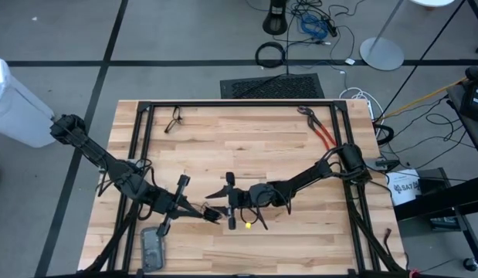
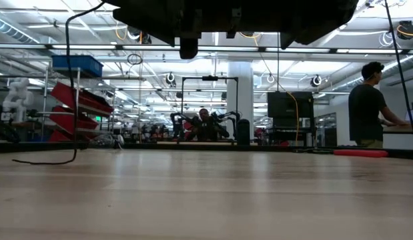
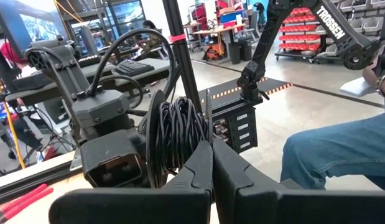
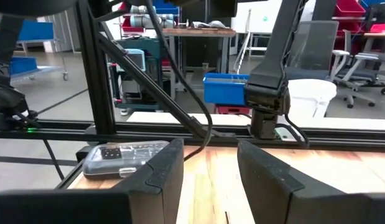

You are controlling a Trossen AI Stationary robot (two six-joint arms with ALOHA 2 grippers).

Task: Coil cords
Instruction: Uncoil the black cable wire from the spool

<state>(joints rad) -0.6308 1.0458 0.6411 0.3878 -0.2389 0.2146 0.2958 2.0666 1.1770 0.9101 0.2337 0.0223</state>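
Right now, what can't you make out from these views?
1. Cord end piece: too small, high view.
2. What holds the black bundle: left wrist view, the shut left claw covers its base.
3. Low view: right claw cut off by the top edge.
4. Whether the open right claw touches that bundle: arms overlap, high view.

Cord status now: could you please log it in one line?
cord: coiled bundle | left gripper: shut at bundle | right gripper: open, empty
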